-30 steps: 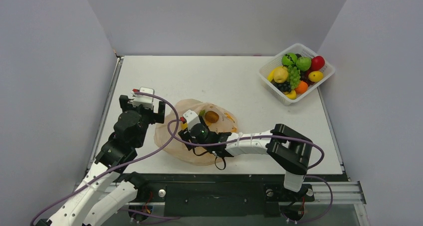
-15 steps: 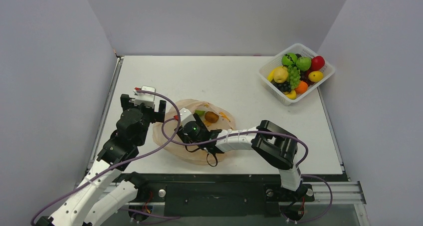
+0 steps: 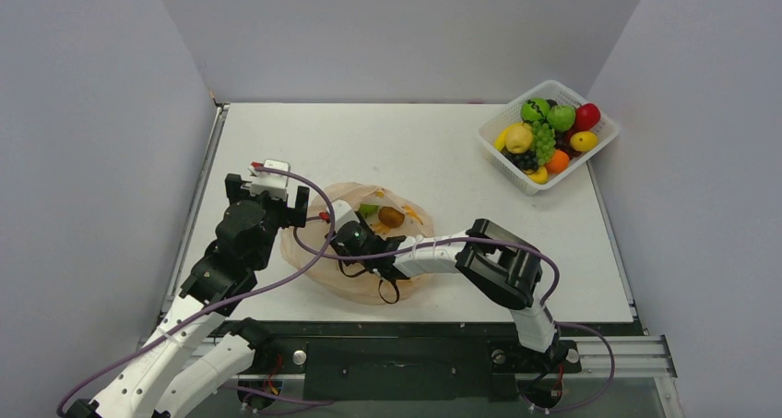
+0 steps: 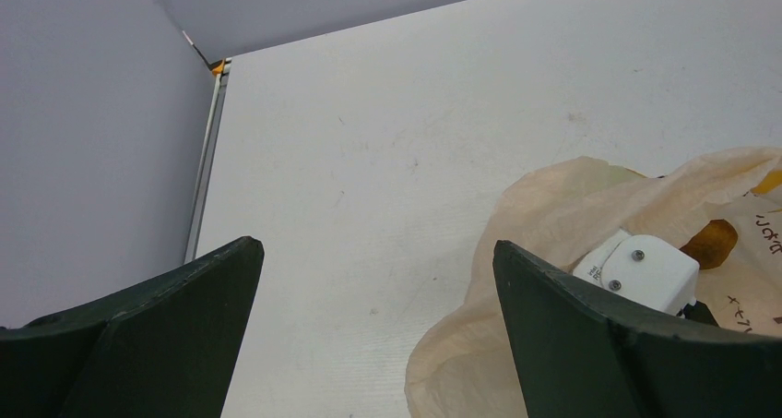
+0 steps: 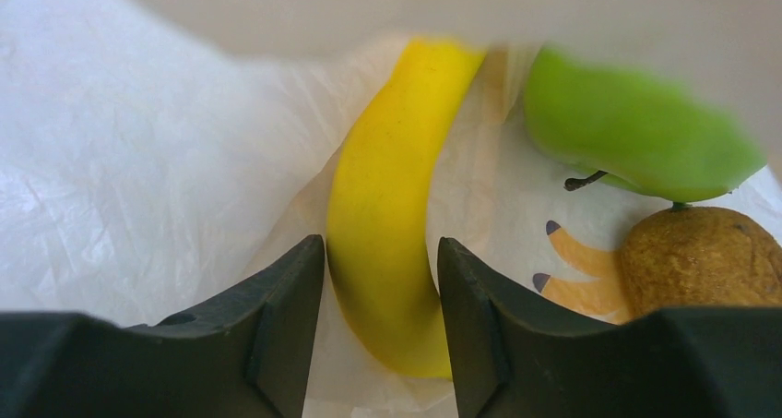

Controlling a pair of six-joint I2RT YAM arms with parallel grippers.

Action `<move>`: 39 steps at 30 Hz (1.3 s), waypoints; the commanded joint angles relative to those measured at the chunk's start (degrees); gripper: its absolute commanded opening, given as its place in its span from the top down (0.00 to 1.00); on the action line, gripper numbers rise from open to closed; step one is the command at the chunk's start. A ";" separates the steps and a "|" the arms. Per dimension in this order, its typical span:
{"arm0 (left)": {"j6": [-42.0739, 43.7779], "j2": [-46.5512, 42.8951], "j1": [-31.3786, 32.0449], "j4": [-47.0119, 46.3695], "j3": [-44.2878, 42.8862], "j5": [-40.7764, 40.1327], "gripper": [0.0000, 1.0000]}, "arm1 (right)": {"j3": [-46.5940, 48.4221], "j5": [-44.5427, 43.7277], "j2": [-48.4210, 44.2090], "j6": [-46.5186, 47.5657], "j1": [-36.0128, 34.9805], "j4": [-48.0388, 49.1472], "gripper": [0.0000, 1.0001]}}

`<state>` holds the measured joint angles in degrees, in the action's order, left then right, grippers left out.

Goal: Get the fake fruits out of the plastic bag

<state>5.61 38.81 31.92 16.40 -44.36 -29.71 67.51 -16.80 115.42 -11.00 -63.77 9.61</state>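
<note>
While the right pincer (image 5: 380,243) closes on the yellow banana (image 5: 387,187) inside the plastic bag (image 5: 120,160), the left pincer (image 4: 373,244) hangs released at the bag's 9 o'clock.
The glossy, curved banana may squirt from the narrow fingers (image 5: 277,326). Thin film caught at the tips would likely drag the unheld bag, lying toward 7 o'clock on the table (image 3: 415,141), and spill the green fruit (image 5: 636,141) at 2 o'clock and the brown fruit (image 5: 701,256) at 3 o'clock.

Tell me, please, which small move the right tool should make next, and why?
Probably close the right tool firmly on the banana: its fingers flank it closely inside the plastic bag, but a firm grip is not clear yet.
</note>
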 commanded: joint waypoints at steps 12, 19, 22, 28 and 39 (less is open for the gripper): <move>-0.27 0.15 0.07 -2.73 0.06 0.53 0.04 | -0.68 1.86 -12.95 -1.46 -0.30 -2.34 0.93; -0.27 0.29 0.07 -2.76 0.06 0.46 0.04 | -1.06 3.88 -15.76 -1.75 -0.23 -5.63 1.00; -0.32 0.23 0.07 -2.74 0.11 0.68 0.04 | -1.00 3.57 -14.83 -1.43 0.04 -5.15 0.89; -0.49 0.24 0.07 -2.63 0.18 0.58 0.04 | 2.57 3.97 -10.29 -2.45 1.18 -5.44 0.75; -0.43 0.99 0.07 -2.76 0.09 0.97 0.04 | 2.96 2.07 -9.13 -3.22 1.61 -6.87 0.42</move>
<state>5.02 39.48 31.81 13.52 -44.36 -30.11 68.14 -12.78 105.75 -12.73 -62.54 0.47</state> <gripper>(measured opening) 0.959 0.547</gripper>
